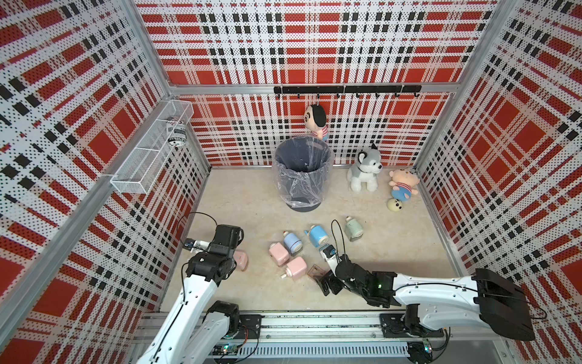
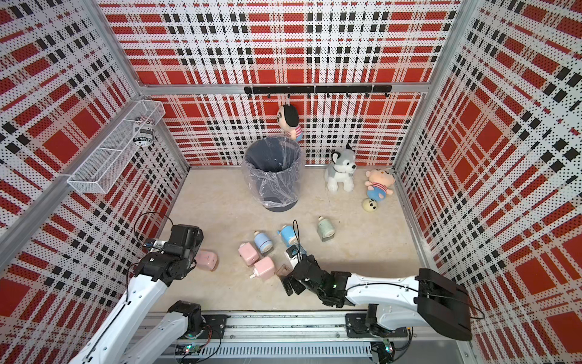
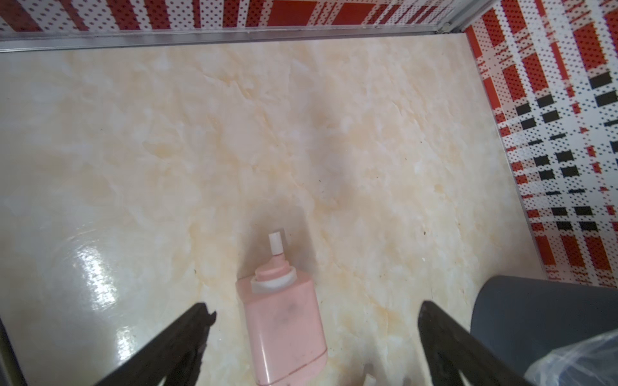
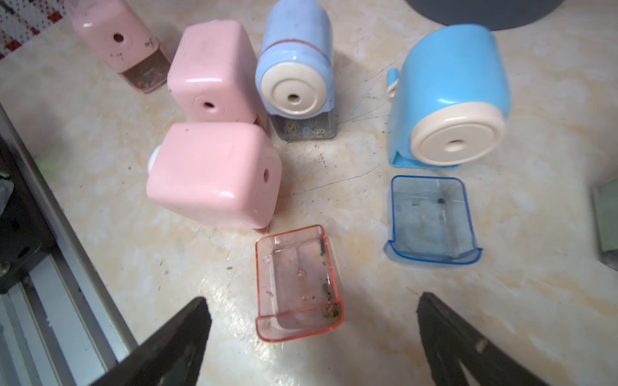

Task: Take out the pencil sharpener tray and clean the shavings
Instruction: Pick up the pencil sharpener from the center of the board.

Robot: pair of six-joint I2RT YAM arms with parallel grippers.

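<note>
The right claw [image 4: 312,300] stands wide open and grips nothing. Its two black fingers [image 4: 174,337] are on either side of a clear pink tray [image 4: 299,284] and do not touch it. This tray lies flat on the table [image 4: 368,334], open side up, out of its sharpener, with a few brown crumbs of shavings along its front lip. In both top views it lies in the lower middle of the frame, just beside the claw.

A clear blue tray [image 4: 433,220] lies near it, also pulled out, just in front of a bright blue sharpener [image 4: 448,97]. Two pink sharpeners [image 4: 214,173] and a pale blue sharpener [image 4: 294,67] stand close together beyond the pink tray.

The left claw [image 3: 314,305] is also wide open. It hangs over a lone pink sharpener [image 3: 284,327] that stands upright between the fingers, apart from both. In both top views this one shows at the lower left, half hidden under the arm.

A grey bin [image 1: 302,176] lined with a clear bag stands in the middle of the frame near the back wall, well apart from the trays. A plush dog [image 1: 365,171] sits to its right, and a green sharpener [image 1: 353,229] lies below the dog.
</note>
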